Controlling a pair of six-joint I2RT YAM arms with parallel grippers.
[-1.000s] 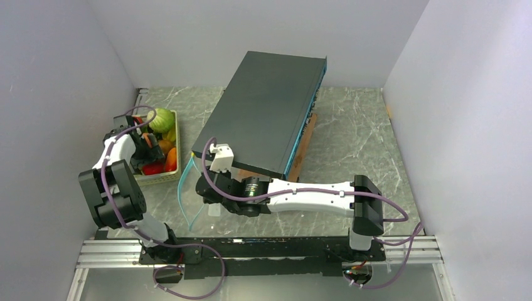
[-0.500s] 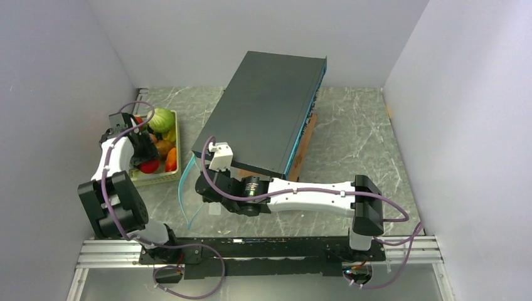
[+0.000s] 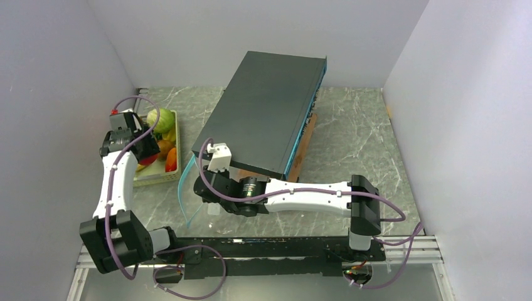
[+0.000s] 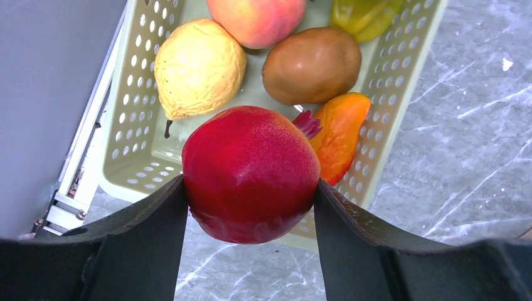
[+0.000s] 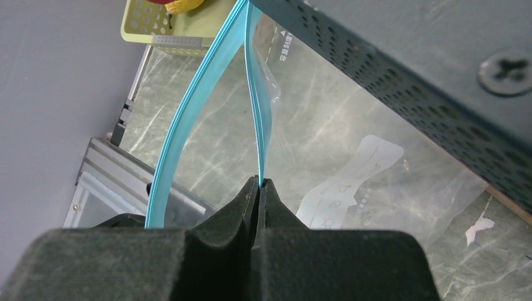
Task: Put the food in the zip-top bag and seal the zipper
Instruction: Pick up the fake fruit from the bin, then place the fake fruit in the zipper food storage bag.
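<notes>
While the left hand [image 4: 250, 188] grasps a round, dark-red toy fruit [image 4: 251, 172], one black finger pressing each flank, the piece sits over the lower rim of the pale yellow-green slotted plastic basket [image 4: 401, 63].

Basket contents, left wrist view:
- wrinkled pale-yellow piece [image 4: 199, 66], upper left
- smooth brown oval piece [image 4: 312, 64], upper centre
- orange pointed piece [image 4: 339, 135], just right of the red fruit
- peach-coloured ball [image 4: 257, 19], cut off at the top edge

Top view: the left hand [image 3: 133, 139] is at left centre of frame over the basket [image 3: 160, 179]. A green cabbage-like ball [image 3: 162, 118] lies at the basket's upper end.

The right hand [image 5: 258, 187] is clenched, pinching one lip of the teal-blue zipper strip [image 5: 254, 94] of the clear, floppy plastic zip-top bag [image 5: 351, 157]. The other lip bows away to the left, so the mouth gapes.

The bag is held up over the grey marbled counter [image 3: 351, 125], partly under the lower-left corner of a big dark slab [image 3: 263, 106]. In the top view its zipper strip [image 3: 182, 185] shows at centre left, between the basket and the right hand [image 3: 204, 191].
</notes>
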